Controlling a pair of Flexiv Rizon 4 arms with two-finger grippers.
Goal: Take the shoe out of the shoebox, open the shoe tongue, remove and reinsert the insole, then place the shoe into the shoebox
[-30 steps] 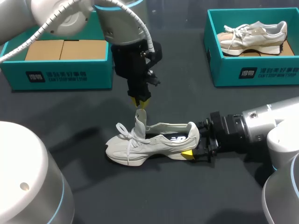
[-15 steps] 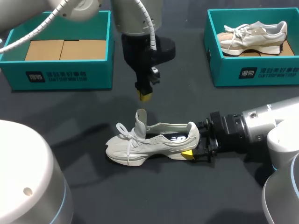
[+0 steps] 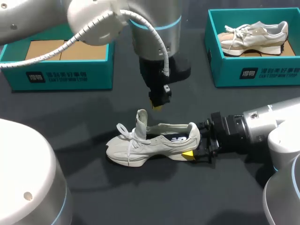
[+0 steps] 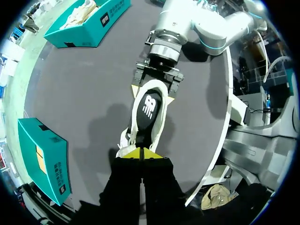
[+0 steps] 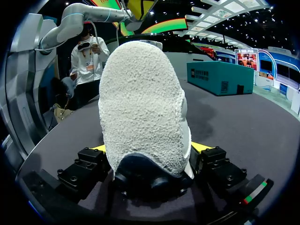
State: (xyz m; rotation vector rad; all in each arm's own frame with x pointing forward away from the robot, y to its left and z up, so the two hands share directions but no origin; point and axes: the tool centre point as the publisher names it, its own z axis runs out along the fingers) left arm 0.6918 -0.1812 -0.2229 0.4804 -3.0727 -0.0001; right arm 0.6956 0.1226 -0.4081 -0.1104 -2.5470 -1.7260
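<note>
Shoe (image 3: 150, 143) sat at frame centre on worktop (image 3: 154, 197), heel clamped in right gripper (image 3: 197, 142); left gripper (image 3: 157, 104) hovered above its opening, tips together and empty, so descending unopened risked jabbing the insole (image 4: 148, 105) rather than pinching it, or flattening the raised tongue (image 3: 141, 119).

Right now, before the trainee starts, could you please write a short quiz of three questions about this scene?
1. True or false: the shoe rests on the table with its tongue standing up.
2. What does the right claw grip? A the heel; B the laces; C nothing.
3. Is the left claw, above the shoe, open or shut?

Key: 1 true; 2 A; 3 shut.
</note>
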